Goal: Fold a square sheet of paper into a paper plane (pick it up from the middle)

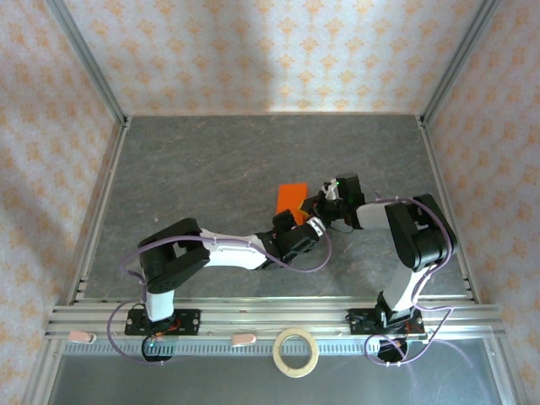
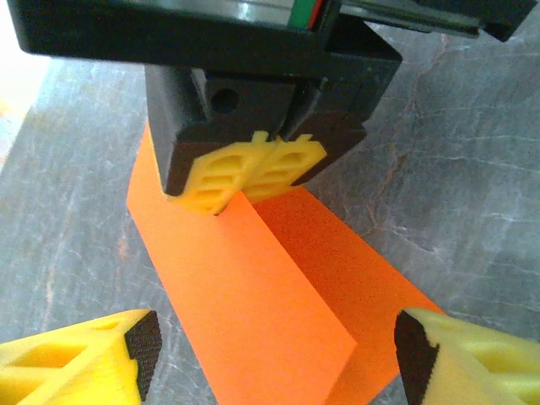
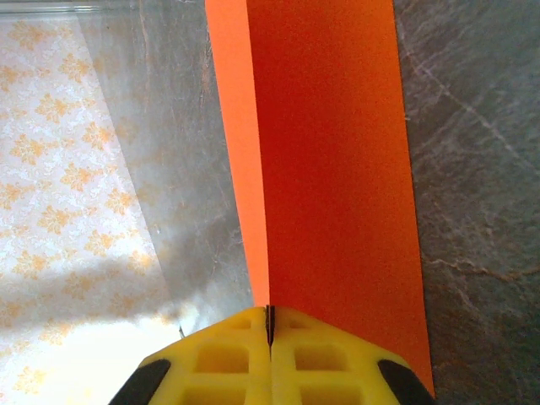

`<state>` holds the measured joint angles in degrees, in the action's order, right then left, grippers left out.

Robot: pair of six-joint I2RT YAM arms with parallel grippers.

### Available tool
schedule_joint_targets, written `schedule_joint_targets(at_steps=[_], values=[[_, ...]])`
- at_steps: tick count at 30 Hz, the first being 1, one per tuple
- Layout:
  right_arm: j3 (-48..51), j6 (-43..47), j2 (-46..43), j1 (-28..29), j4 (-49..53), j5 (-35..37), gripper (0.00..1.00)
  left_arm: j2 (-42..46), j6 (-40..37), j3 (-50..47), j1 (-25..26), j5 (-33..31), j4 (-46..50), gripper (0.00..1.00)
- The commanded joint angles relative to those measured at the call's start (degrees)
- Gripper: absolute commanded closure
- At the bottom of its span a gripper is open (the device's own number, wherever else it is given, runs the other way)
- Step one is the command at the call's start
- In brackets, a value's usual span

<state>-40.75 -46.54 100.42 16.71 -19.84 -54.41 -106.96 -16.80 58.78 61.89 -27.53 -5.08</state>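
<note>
Right gripper (image 3: 271, 327) is pinching the raised centre crease of the paper plane (image 3: 337, 169); left gripper (image 2: 278, 348) is standing wide open, empty, astride its opposite end

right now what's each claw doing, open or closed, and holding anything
left claw: open, holding nothing
right claw: closed, pinching the folded orange paper at its crease

Creased orange paper (image 3: 329, 169), near end pinched in right gripper (image 3: 270, 327), grey table (image 3: 477, 143), patterned wall (image 3: 59, 169) left
</note>
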Motion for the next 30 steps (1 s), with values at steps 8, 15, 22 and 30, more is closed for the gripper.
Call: schedule_joint_targets(at_steps=[8, 15, 22, 30], values=[[0.23, -0.21, -0.93, -0.06, -0.94, -0.29, 0.93, 0.42, -1.59, 0.84, 0.34, -2.62, 0.91, 0.48], [0.17, -0.56, -1.16, -0.02, -1.00, -0.28, 0.89, 0.83, -1.42, -0.04, 0.34, -2.56, 0.19, 0.78], [-2.14, 5.90, -5.14, -0.16, 11.09, 9.59, 0.64, 2.94, 5.20, 1.10, -2.21, 7.43, 3.63, 1.00], [2.11, 10.61, -18.01, -2.20, 18.01, 31.85, 0.57, 6.86, 16.47, 1.48, -13.31, 37.89, 6.08, 1.00]])
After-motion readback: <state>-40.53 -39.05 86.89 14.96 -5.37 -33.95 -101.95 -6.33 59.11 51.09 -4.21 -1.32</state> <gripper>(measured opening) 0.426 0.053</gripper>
